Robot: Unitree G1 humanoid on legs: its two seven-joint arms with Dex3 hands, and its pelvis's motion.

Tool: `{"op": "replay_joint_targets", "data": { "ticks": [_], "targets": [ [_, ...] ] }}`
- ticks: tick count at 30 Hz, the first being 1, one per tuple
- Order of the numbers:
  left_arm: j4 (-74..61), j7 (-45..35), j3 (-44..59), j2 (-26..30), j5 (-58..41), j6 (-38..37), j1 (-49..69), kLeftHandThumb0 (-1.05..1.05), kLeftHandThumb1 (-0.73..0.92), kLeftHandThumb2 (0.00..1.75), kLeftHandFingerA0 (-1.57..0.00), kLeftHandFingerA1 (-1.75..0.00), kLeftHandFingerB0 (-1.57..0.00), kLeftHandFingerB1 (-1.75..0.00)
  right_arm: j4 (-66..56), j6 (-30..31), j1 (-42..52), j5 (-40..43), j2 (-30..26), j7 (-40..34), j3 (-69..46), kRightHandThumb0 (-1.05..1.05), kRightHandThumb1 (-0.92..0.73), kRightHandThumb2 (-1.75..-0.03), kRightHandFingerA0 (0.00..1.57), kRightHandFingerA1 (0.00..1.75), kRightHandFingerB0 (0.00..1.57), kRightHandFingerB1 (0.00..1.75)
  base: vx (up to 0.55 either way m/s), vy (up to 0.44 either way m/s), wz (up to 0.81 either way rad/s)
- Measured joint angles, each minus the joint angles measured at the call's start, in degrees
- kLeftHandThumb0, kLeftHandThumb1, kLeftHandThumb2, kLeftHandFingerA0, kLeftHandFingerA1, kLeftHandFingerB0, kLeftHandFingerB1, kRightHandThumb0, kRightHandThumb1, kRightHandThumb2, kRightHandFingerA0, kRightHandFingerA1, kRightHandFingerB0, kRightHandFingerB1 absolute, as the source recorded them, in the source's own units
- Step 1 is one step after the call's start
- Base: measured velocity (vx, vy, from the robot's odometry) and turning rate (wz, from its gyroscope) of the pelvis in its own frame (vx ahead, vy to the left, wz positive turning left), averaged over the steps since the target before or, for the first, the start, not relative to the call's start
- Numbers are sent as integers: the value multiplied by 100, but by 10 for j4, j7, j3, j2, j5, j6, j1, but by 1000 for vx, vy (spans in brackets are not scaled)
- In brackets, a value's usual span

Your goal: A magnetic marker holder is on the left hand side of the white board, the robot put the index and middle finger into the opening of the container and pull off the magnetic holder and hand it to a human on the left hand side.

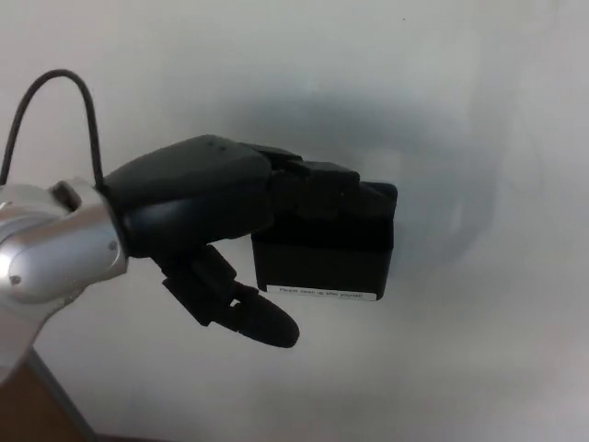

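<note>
Our left hand (207,207) hooks two fingers (317,189) into the black rectangular magnetic holder (327,253) on the whiteboard (479,110); shallow purchase risks slipping.

We see a matte black robot hand (216,207) of smooth moulded plastic, its broad rounded back giving way to thick, blocky jointed fingers (317,189) built in segments. A stubby black thumb (241,306) shows ribbed knuckle links and ends in a glossy rounded tip. The hand joins a silver-grey metallic wrist and forearm (55,258) with a curved, brushed casing. A thin black cable (64,78) loops up from the wrist.
</note>
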Motion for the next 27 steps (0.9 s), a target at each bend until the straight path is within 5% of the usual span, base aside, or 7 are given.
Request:
{"op": "replay_joint_targets", "data": {
  "ticks": [19, 20, 24, 25, 27],
  "targets": [
    [126, -81, -78, -50, 65, 139, -127, -93, 61, 60, -21, -31, -17, -27, 25, -41, -17, 4, -7, -1, 3, -60, -80, -65, 61, 49, 49, 40, 0, 0, 0],
    [131, -84, -77, -54, 66, 144, -131, -39, 15, 87, -1, -47, 0, -46, 26, -43, -18, 4, -7, -2, 3, -61, -81, -65, 60, 49, 49, 40, 0, 0, 0],
    [145, -93, -78, -66, 68, 159, -146, -39, 15, 87, -1, -47, 0, -46, 28, -46, -20, 3, -8, -4, 6, -61, -81, -65, 60, 49, 49, 40, 0, 0, 0],
    [149, -98, -78, -69, 69, 165, -150, -91, 49, 88, -23, -41, -8, -31, 29, -46, -20, 2, -9, -6, 7, -60, -81, -65, 61, 49, 49, 40, 0, 0, 0],
    [159, -103, -78, -75, 69, 172, -156, -93, 49, 87, -29, -43, -9, -30, 32, -48, -20, 2, -10, -7, 9, -60, -81, -65, 61, 49, 49, 41, 0, 0, 0]
  ]
}}
